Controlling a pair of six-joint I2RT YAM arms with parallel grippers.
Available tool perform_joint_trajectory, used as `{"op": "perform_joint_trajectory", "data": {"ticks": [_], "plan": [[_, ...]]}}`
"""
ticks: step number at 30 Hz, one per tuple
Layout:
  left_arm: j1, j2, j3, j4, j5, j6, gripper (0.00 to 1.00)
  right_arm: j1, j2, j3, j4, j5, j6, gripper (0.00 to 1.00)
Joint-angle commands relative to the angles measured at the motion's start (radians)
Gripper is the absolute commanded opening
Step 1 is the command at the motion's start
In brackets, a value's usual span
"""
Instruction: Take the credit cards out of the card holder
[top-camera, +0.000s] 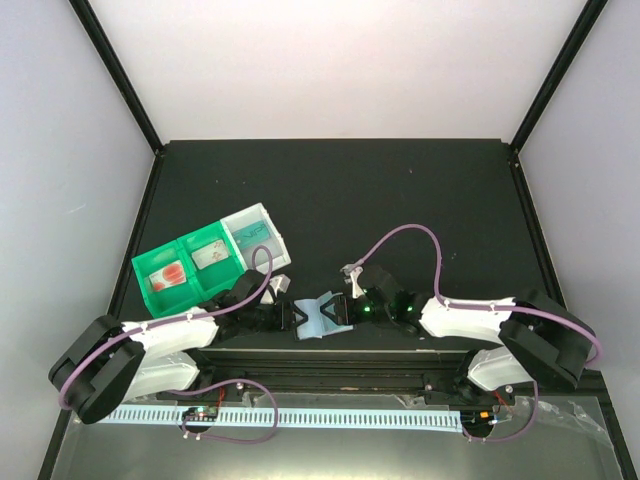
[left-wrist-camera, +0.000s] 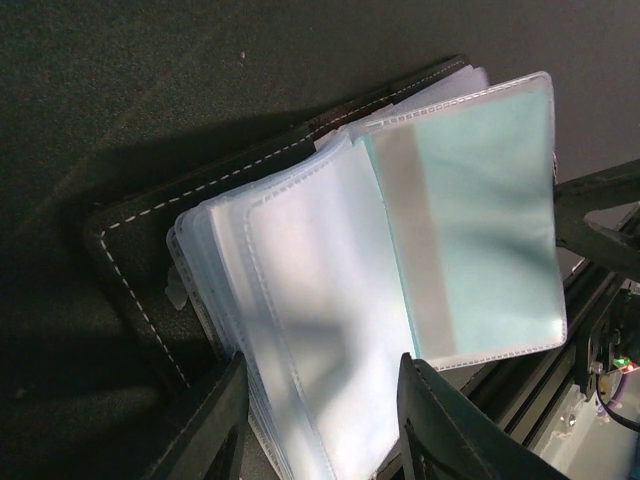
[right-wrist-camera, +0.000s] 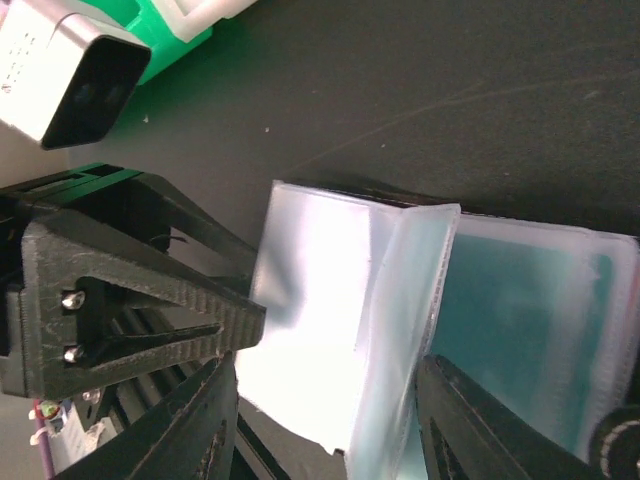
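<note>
The card holder (top-camera: 322, 316) lies open near the table's front edge between my two grippers. In the left wrist view its pale translucent sleeves (left-wrist-camera: 320, 300) fan out over a dark stitched cover (left-wrist-camera: 130, 250), and one sleeve holds a teal card (left-wrist-camera: 485, 220). The teal card also shows in the right wrist view (right-wrist-camera: 520, 320). My left gripper (left-wrist-camera: 320, 430) is open, its fingers either side of the sleeves. My right gripper (right-wrist-camera: 330, 430) is open around the sleeves from the other side. A whitish card with reddish print (top-camera: 168, 274) lies in the green tray.
A green two-compartment tray (top-camera: 150, 290) stands at the left, with a white open bin (top-camera: 268, 222) against its right end. The tray's second compartment holds another card (top-camera: 212, 256). The left gripper's finger (right-wrist-camera: 150, 315) is close beside the right gripper.
</note>
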Motion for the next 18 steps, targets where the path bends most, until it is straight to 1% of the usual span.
{"op": "perform_joint_trajectory", "data": {"ticks": [1,8,18], "plan": [[-0.006,0.012,0.008,0.024,0.010,-0.003,0.43,0.005,-0.014,0.018,0.024,-0.053,0.006,0.49],[-0.005,0.017,0.014,0.028,0.012,-0.005,0.43,0.016,-0.010,0.028,0.031,-0.077,0.007,0.49],[-0.009,0.019,0.012,0.054,0.022,-0.021,0.41,0.055,0.036,0.066,0.059,-0.099,0.019,0.49]]}}
